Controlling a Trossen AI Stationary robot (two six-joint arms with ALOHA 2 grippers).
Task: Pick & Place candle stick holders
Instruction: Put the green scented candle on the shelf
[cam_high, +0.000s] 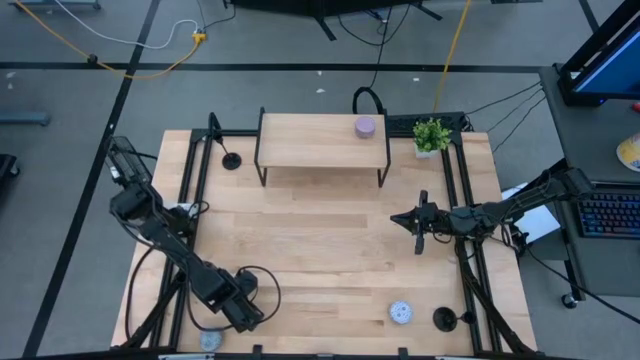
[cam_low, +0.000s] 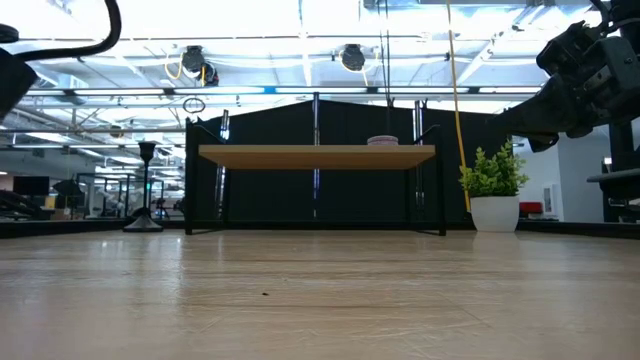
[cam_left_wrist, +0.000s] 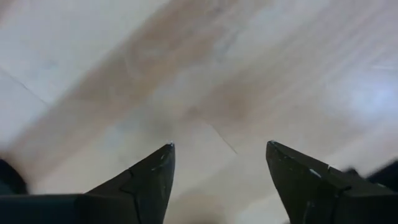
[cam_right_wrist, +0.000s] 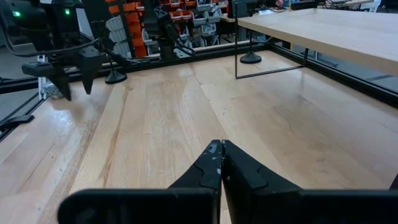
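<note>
My left end effector (cam_high: 262, 305) hangs low over the near left part of the bench (cam_high: 320, 250), its two dark fingers (cam_left_wrist: 146, 180) spread wide with only bare wood between them in my left wrist view. Just below it, at the near edge, lies a pale grey puck (cam_high: 209, 341). From across the bench my right wrist view shows this end effector (cam_right_wrist: 73, 81) pointing down, and a black candle stick holder (cam_right_wrist: 115, 76) stands close beside it, disc base on the wood; in the high view I cannot make that holder out among the arm and cables.

A second candle stick holder (cam_high: 231, 160) stands upright at the far left, on the bench just to the left of the small raised shelf (cam_high: 322, 140); the low view shows it (cam_low: 146, 190) with its thin stem and small cup top. On the shelf, toward its right end, sits a lavender puck (cam_high: 366, 126). To the right of the shelf stands a small green plant in a white pot (cam_high: 431, 136).

Toward the near right, a white puck (cam_high: 401, 312) lies flat, and just to its right the third candle stick holder (cam_high: 444, 319) stands on its disc base by the bench's frame rail.

My right end effector (cam_high: 417, 222) is held above the right middle of the bench, pointing left, with its fingers (cam_right_wrist: 211, 168) pressed together on nothing.
</note>
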